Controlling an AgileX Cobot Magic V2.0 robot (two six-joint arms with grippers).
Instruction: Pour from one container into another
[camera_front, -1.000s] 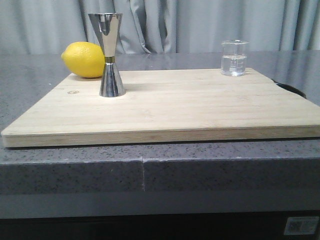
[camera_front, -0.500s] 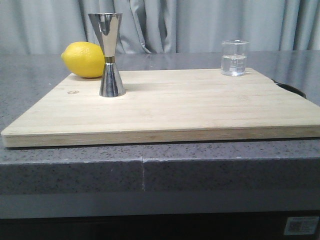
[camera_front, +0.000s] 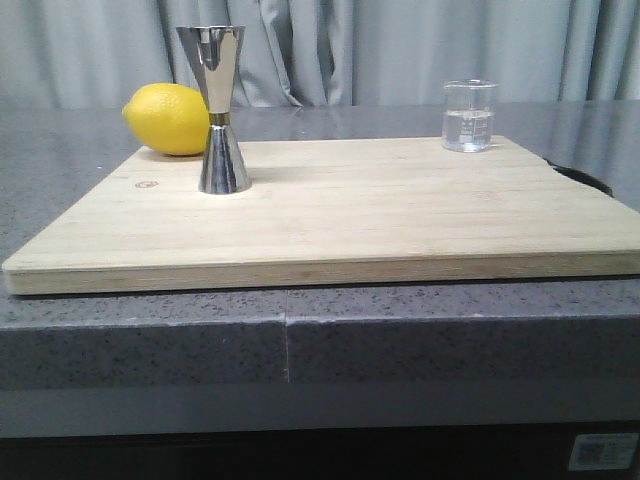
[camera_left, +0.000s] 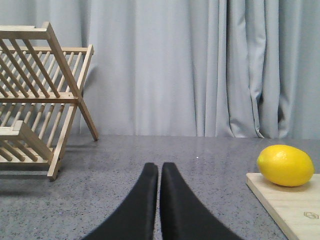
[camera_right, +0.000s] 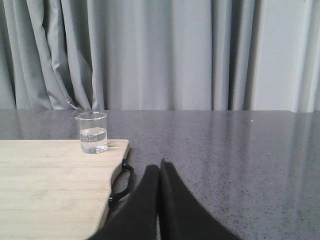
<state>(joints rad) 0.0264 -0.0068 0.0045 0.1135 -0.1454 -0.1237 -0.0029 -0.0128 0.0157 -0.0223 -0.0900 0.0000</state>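
Note:
The clear glass beaker (camera_front: 469, 116) stands upright at the far right corner of the wooden board (camera_front: 330, 215), partly filled with clear liquid; the right wrist view shows this beaker (camera_right: 93, 132) too. The steel jigger (camera_front: 218, 108) stands upright on the board's left part. Neither gripper shows in the front view. My left gripper (camera_left: 159, 168) is shut and empty over the counter, left of the board. My right gripper (camera_right: 159, 167) is shut and empty over the counter, just off the board's right edge, well short of the beaker.
A yellow lemon (camera_front: 170, 119) lies behind the jigger at the board's far left corner. A wooden dish rack (camera_left: 37, 100) stands on the grey counter (camera_front: 330, 330) further left. A black handle (camera_right: 122, 182) sticks out of the board's right edge. Grey curtains hang behind.

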